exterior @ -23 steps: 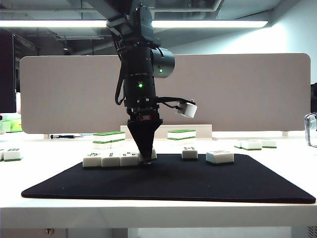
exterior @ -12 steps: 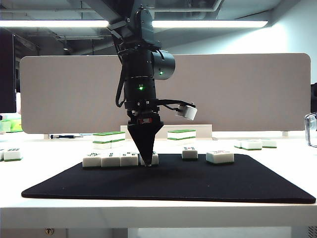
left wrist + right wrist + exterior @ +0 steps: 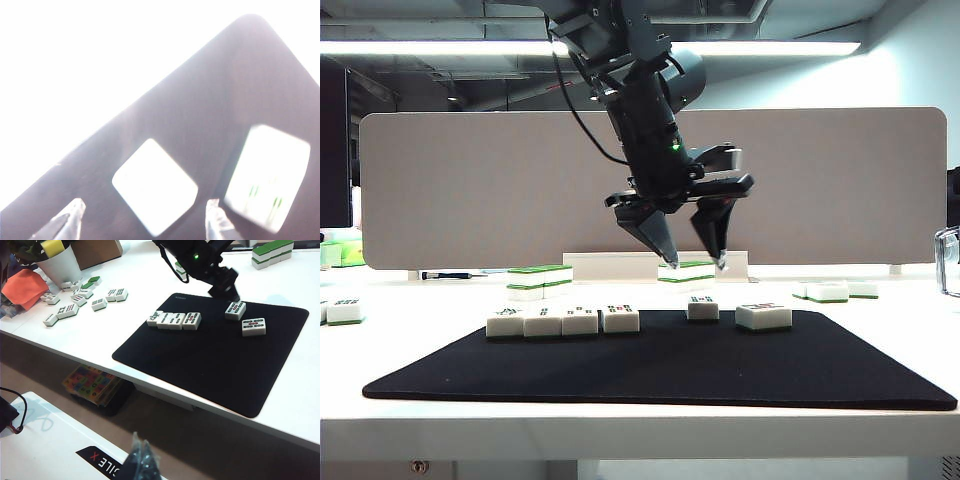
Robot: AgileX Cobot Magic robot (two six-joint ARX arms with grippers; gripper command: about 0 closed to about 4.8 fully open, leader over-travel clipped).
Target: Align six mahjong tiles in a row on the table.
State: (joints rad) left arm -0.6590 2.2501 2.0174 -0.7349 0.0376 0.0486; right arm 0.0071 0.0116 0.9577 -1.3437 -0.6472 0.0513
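Observation:
Four mahjong tiles [image 3: 562, 321] stand side by side in a row on the black mat [image 3: 660, 370] of the table [image 3: 420, 305]. Two more tiles [image 3: 703, 308] [image 3: 763, 316] lie apart to the row's right. My left gripper [image 3: 696, 262] hangs open and empty in the air above and behind the nearer loose tile. In the left wrist view its fingertips [image 3: 75, 210] frame one tile [image 3: 155, 186], with another tile [image 3: 272, 177] beside it. My right gripper [image 3: 140, 452] is shut, off the table over the robot's base.
Stacks of green-topped tiles [image 3: 540, 280] [image 3: 686, 270] [image 3: 830, 291] sit behind the mat before the beige partition [image 3: 820, 180]. Several loose tiles [image 3: 80, 297], a white cup [image 3: 60, 267] and an orange cloth [image 3: 22, 287] crowd the table's far left end.
My left gripper has let go of the fourth tile at the row's end, risen, swung right and rolled, and its jaws now stand wide apart. The row has not shifted.

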